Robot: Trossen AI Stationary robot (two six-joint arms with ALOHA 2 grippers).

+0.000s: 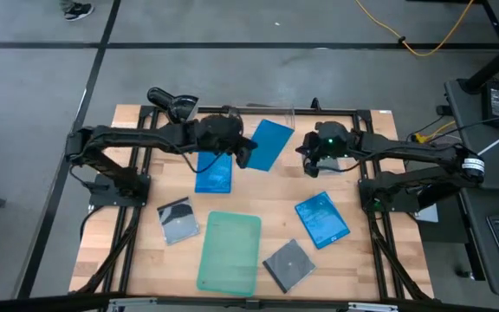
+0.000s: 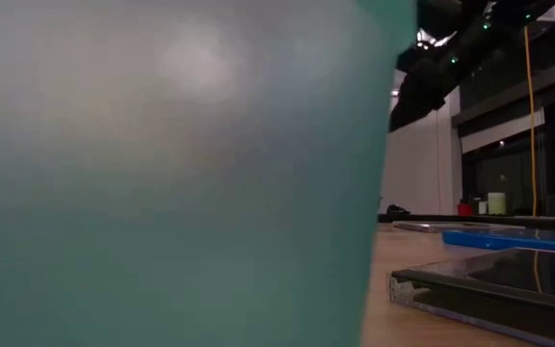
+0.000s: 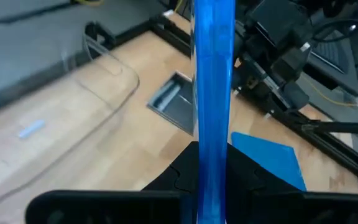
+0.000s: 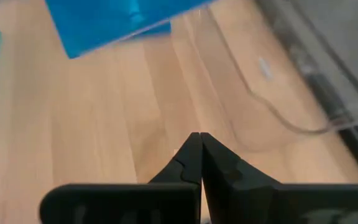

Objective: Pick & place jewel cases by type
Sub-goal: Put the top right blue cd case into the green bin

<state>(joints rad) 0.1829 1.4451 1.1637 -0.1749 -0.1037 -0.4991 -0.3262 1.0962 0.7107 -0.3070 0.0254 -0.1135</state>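
My left gripper (image 1: 248, 156) is shut on a bright blue jewel case (image 1: 270, 143) held above the table's far middle. A second blue case (image 1: 213, 172) lies flat below my left arm, and a third (image 1: 322, 218) lies toward the right. Two dark grey cases (image 1: 178, 220) (image 1: 288, 264) lie near the front, and the left wrist view shows a further dark case (image 3: 173, 102) flat on the wood. My right gripper (image 1: 312, 166) hovers shut with nothing in it, just right of the held case. My left gripper pinches the blue case between its two fingers at the edge nearest them (image 3: 213, 140). The fingers (image 3: 253, 180) come from the table's left, slanting a little downward. The case is lifted clear of the table and sticks out beyond the fingers, edge-on in the wrist view.
A pale green deep bin (image 1: 230, 251) lies at the front middle and fills most of the low view. A clear plastic bin (image 3: 104, 68) stands at the far edge. A black frame (image 1: 353, 113) runs around the wooden tabletop.
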